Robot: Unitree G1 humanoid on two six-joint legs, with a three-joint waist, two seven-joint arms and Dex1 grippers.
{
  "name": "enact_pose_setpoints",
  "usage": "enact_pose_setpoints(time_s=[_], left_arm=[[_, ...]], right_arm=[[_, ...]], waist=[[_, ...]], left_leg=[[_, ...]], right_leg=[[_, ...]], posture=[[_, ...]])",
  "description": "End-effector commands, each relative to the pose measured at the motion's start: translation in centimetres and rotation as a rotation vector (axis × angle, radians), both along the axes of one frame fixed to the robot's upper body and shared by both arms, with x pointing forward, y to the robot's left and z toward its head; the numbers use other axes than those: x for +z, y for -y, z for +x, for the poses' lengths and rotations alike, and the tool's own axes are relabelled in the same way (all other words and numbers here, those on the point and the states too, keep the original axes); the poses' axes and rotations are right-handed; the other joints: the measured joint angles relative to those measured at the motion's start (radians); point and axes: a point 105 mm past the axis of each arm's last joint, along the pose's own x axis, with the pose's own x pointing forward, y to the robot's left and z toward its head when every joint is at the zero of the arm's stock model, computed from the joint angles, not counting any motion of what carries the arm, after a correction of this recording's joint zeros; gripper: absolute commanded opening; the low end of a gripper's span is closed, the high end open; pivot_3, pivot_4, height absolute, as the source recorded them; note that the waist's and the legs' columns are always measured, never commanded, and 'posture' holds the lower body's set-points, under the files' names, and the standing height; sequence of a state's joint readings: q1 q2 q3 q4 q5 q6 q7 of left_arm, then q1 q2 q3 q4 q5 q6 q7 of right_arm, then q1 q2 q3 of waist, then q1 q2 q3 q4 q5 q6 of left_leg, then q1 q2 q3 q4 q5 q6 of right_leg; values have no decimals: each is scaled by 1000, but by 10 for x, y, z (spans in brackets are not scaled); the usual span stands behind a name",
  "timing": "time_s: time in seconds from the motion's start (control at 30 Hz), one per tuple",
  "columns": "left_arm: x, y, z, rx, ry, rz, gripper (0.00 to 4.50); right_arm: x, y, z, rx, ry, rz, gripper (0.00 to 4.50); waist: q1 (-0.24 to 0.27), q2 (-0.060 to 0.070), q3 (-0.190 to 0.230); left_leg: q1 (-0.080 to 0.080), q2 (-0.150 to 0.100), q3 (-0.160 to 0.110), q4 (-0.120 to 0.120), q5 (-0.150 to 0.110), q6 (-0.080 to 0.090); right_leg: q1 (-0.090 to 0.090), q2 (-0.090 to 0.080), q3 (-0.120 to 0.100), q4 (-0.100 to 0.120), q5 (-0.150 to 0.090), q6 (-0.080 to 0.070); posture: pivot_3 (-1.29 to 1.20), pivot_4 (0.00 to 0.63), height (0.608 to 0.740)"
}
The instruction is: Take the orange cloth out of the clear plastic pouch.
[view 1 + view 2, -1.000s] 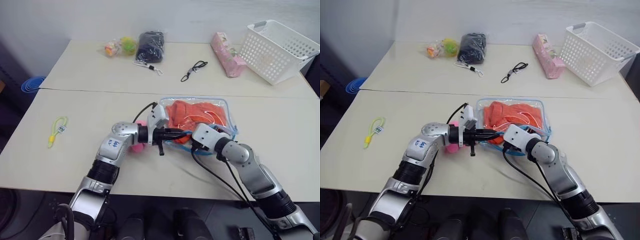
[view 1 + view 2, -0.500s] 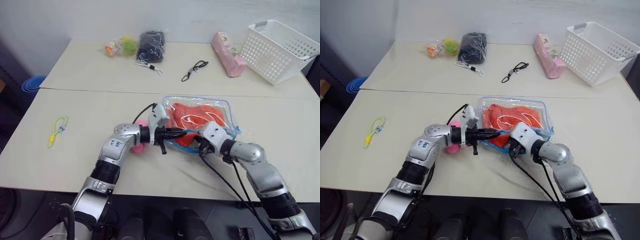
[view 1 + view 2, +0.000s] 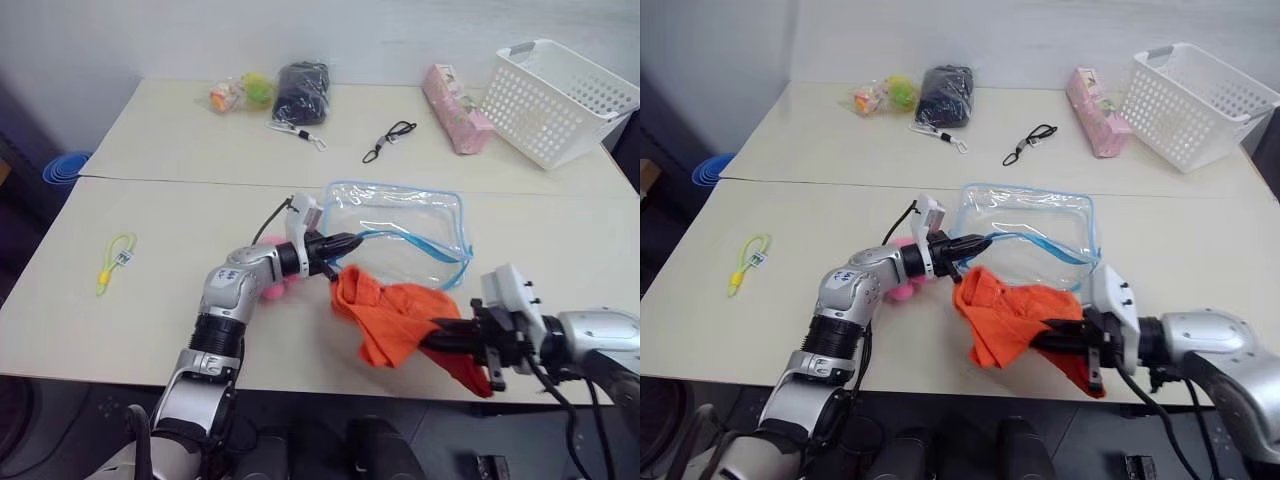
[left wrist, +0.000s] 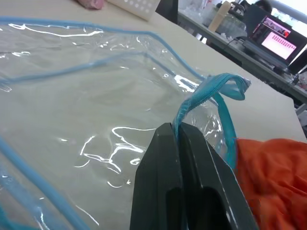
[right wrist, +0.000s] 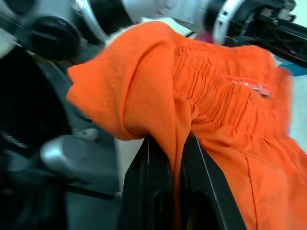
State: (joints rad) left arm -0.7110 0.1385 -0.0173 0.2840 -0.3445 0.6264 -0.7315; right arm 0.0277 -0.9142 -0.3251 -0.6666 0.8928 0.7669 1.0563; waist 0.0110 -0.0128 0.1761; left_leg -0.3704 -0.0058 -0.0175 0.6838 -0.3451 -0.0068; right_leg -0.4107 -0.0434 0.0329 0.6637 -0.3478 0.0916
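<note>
Hanging from the right hand (image 3: 432,335), the orange cloth (image 3: 385,315) is fully outside the clear plastic pouch (image 3: 400,232) and droops above the counter (image 3: 180,215); its lower folds reach about the near edge and stay in view. In the right wrist view the two black fingers (image 5: 139,191) are pressed together on a bunched fold of cloth. The left hand (image 3: 345,243) has its fingers pinched shut on the light-blue zipper trim at the pouch's near-left corner, clear in the left wrist view. Pouch lies flat and empty on the counter, its walls see-through, just beyond the cloth. A pink plush item (image 3: 272,290) is mostly hidden behind the left forearm. White mesh basket (image 3: 555,100) at the far right is cut off by the frame edge.
</note>
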Motion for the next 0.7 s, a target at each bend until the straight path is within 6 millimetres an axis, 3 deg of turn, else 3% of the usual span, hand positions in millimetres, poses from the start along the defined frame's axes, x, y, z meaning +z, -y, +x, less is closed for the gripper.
enact_pose_setpoints(time_s=[0.03,0.13,0.27,0.37,0.5,0.6,0.7], left_arm=[[3,-14,0,-1,68,40,0],[0,-20,-7,-45,98,72,0],[-5,-27,-17,-121,139,120,0],[-8,-30,-21,-158,175,162,0],[-10,-29,-23,-183,198,184,0],[-11,-25,-27,-216,221,190,0],[-12,-22,-31,-248,251,210,0]], right_arm=[[43,33,-7,-124,30,51,34],[66,69,-2,-270,68,29,34],[107,131,21,-525,277,-15,34],[114,170,43,-659,477,-113,34],[83,201,63,-689,573,-291,34],[24,221,68,-655,549,-461,34],[-27,234,55,-557,473,-607,34]], waist=[[9,0,0],[11,0,0],[15,0,0],[12,0,0],[10,0,0],[10,0,0],[14,0,0]], left_leg=[[0,0,0,0,0,0],[1,0,1,0,0,1],[1,0,1,0,-1,2],[1,0,2,-1,-1,2],[1,0,3,-1,-1,2],[1,0,4,-1,-1,2],[1,0,4,-1,-1,2]], right_leg=[[0,0,0,-1,0,0],[1,0,0,-1,0,0],[1,-1,1,-2,0,0],[1,0,1,-2,0,0],[0,0,2,-2,0,0],[-1,0,2,-2,0,0],[0,0,2,-2,0,0]], posture=[[0,150,740],[0,150,740],[0,150,740],[0,150,740],[0,150,740],[0,150,740],[0,150,740]])
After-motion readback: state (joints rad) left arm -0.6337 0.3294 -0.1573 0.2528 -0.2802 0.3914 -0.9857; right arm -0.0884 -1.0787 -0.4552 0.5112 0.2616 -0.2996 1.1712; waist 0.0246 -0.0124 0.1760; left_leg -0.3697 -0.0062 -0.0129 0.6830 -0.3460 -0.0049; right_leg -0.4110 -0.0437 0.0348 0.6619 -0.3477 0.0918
